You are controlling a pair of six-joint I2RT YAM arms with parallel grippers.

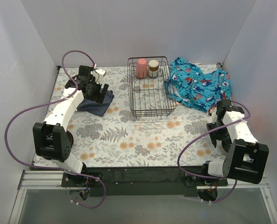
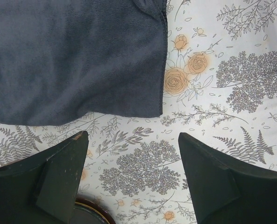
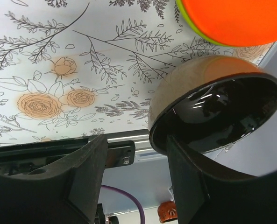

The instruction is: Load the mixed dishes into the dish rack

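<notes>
Top view bright, even, diffuse; faint soft shadows on bench (image 1: 129, 140). Left wrist view sharp, light flat, no glare. Right wrist view: white glare streaks on glossy black inside of bowl (image 3: 213, 109); plate (image 3: 231, 18) oversaturated orange, detail lost.

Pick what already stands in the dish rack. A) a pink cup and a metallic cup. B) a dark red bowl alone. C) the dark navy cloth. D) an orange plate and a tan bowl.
A: the top view shows the pink cup and the metallic cup side by side at the far end of the dish rack.
</notes>
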